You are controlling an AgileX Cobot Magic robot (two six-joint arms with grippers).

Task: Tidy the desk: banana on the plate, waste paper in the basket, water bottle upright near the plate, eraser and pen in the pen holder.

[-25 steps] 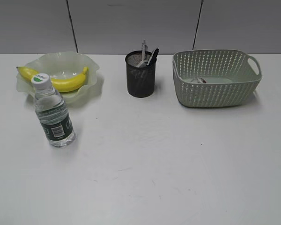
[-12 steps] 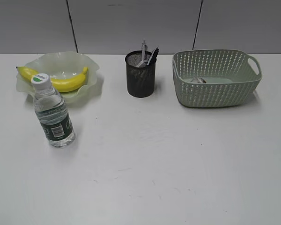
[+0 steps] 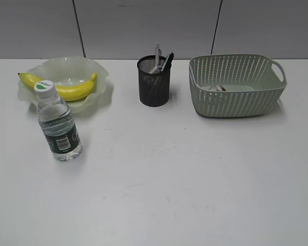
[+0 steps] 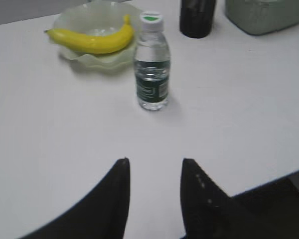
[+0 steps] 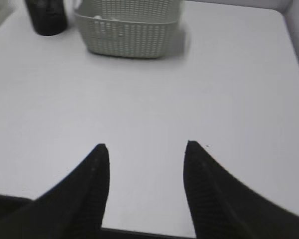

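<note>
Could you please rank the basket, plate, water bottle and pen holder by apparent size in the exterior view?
1. basket
2. plate, close behind the basket
3. water bottle, though it stands nearer the camera, so this is unsure
4. pen holder

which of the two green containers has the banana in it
The wavy-rimmed plate on the left holds the banana. The other green one, the perforated basket on the right, holds only a bit of crumpled paper.
</note>
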